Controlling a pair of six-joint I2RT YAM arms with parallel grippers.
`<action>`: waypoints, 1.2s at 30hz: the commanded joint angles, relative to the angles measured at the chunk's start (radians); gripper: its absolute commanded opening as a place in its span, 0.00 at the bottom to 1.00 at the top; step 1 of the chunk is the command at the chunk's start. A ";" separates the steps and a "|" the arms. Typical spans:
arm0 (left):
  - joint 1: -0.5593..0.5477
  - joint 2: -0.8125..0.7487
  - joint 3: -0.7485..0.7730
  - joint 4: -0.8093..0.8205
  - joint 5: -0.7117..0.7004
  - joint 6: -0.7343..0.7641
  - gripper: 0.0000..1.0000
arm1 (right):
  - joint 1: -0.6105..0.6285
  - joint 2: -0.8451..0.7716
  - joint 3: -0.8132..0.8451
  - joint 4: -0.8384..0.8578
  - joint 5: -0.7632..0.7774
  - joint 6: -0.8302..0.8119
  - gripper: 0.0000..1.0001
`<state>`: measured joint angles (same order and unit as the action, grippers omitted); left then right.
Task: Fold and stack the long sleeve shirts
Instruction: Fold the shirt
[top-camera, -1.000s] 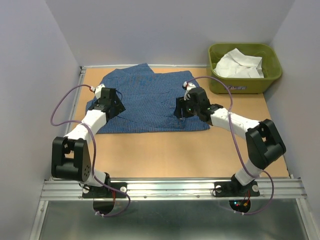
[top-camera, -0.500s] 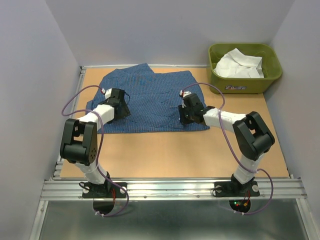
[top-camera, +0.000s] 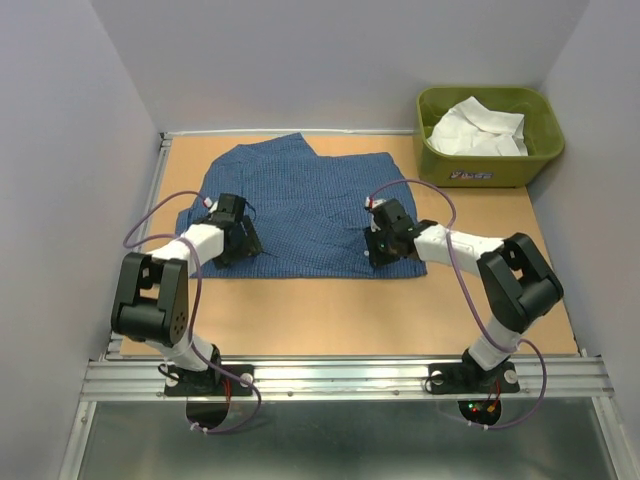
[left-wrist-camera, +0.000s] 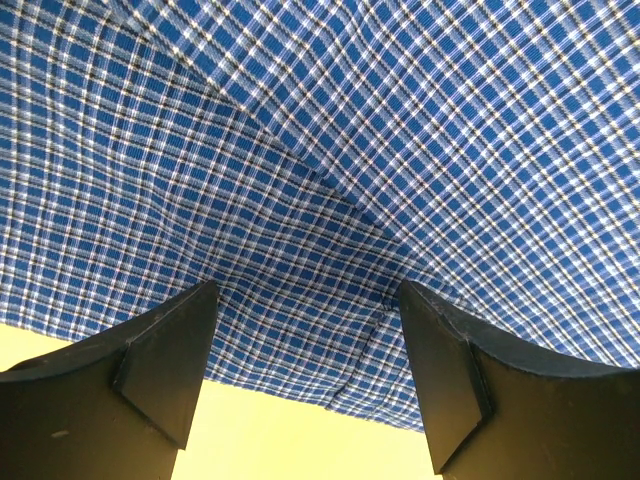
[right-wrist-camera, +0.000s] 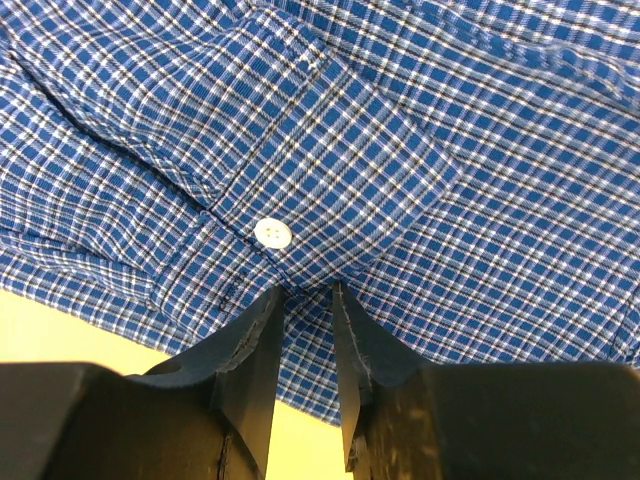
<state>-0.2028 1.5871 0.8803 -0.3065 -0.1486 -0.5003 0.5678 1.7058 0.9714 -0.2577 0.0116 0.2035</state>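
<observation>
the blue shirt lies spread flat on the left and middle of the desk, already a rough rectangle, its near hem just short of the bare wood in front. its long axis runs left to right across the desk, with one peaked flap pointing at the far edge; which end holds the collar cannot be told from here. a buttoned cuff with a white button rests near the right front corner. the right pincer is down on that corner, its jaws drawn almost together with a small ridge of the checked cloth caught between the tips, so it looks clamped on the hem. the left pincer sits low at the left front edge with its jaws wide apart, the cloth lying between them ungripped. the step in hand seems to be dragging the shirt toward the arms to place and smooth it. to do it well, both hands should stay low and draw back level and together so the near hem runs parallel to the long axis. the white shirt waits crumpled in the olive tub at the far right, well apart.
</observation>
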 joint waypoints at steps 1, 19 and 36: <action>-0.001 -0.114 -0.113 -0.100 0.142 -0.053 0.84 | 0.026 -0.069 -0.062 -0.271 -0.093 0.077 0.32; -0.027 -0.389 -0.030 -0.010 0.143 -0.096 0.74 | 0.061 -0.184 0.234 -0.177 -0.171 0.157 0.44; 0.175 -0.135 -0.090 0.222 0.142 -0.121 0.40 | 0.116 0.133 0.286 0.458 -0.404 0.461 0.45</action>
<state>-0.0727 1.4326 0.8268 -0.1482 -0.0265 -0.6327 0.6617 1.8126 1.1927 -0.0006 -0.3435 0.5957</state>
